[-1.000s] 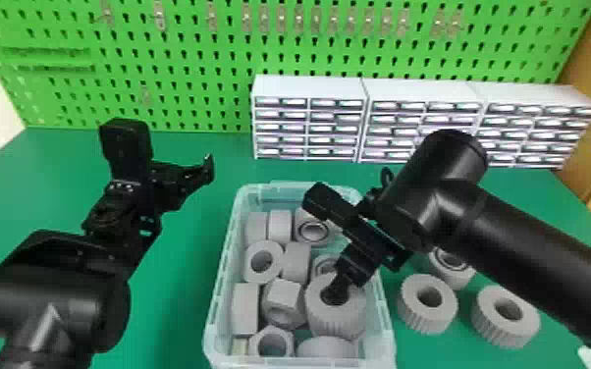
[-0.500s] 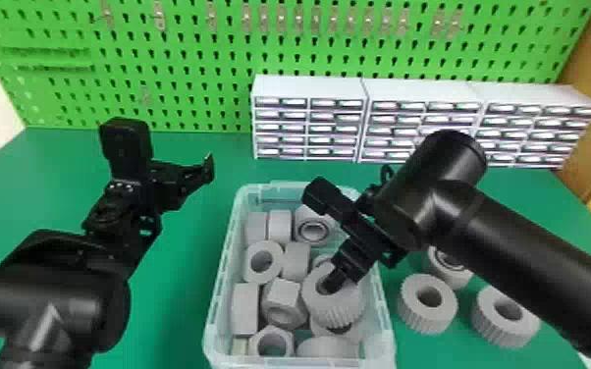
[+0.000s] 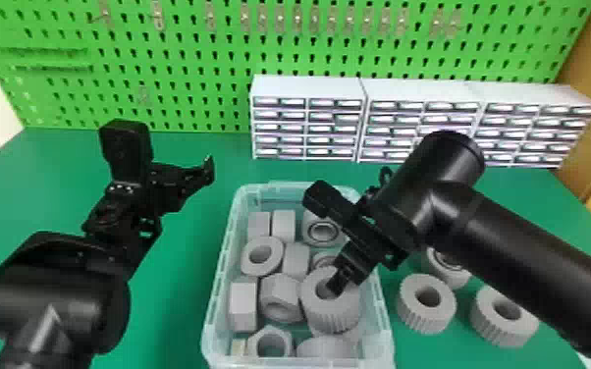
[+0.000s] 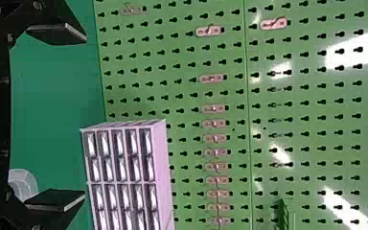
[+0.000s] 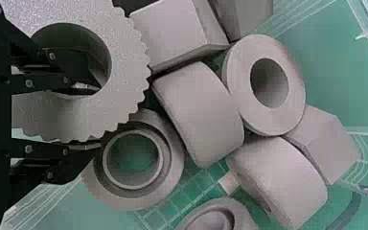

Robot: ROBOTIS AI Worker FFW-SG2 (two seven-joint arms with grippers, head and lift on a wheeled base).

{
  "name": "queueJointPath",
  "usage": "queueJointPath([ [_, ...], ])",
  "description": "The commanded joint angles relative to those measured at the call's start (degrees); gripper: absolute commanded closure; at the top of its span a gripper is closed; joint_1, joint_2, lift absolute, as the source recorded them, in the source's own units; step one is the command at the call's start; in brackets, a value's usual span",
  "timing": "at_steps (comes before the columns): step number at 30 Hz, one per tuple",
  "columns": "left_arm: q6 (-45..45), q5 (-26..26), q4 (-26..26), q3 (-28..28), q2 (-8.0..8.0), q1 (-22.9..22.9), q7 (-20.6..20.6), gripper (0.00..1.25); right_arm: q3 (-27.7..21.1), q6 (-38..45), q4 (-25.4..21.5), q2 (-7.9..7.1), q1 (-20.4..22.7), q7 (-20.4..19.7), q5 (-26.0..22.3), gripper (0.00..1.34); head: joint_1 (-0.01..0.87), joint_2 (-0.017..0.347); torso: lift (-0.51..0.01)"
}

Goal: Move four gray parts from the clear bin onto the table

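Head view: the ribbed gray part is at the tips of my right gripper, within the outline of the clear bin and near its right wall. I have one finger down in its hole and the other outside its ridged rim, so the two stand apart by the thickness of the wall and, as far as I can judge, pinch it. Right wrist view: a gray ring with an inner collar lies just beside my outer finger.

Left of my hand, still in the bin, are a smooth gray ring and, nearer the front, a gray hex piece. Right of my hand, three gray parts sit on the green table: two ribbed rings and a collared one partly behind my forearm.

Beyond my hand stand white drawer units, with the green pegboard behind them. Well off to its left, my left gripper waits over the table, fingers spread wide and holding nothing.
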Motion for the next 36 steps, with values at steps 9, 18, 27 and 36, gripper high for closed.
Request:
queueJointPath([
  [9, 0.0, 0.1, 0.0, -0.1, 0.0, 0.1, 0.0, 0.14, -3.6, 1.1, -2.2, 0.11, 0.2, 0.0, 2.8, 1.18, 0.686, 0.026, -0.05],
  [18, 0.1, 0.1, 0.0, -0.1, 0.0, 0.4, 0.0, 0.14, -11.2, 3.1, -7.3, 1.26, 2.3, 0.0, 6.9, 1.18, 0.686, 0.026, -0.05],
  [27, 0.1, 0.1, 0.0, 0.0, -0.09, 0.4, 0.0, 0.14, -20.5, 6.2, -12.5, 2.66, 5.8, 0.0, 15.2, 1.18, 0.686, 0.026, -0.05],
  [36, 0.1, 0.1, -0.3, 0.3, -0.17, 0.4, 0.0, 0.14, -29.9, 8.5, -20.0, 4.25, 11.0, 0.0, 27.0, 1.18, 0.686, 0.026, -0.05],
])
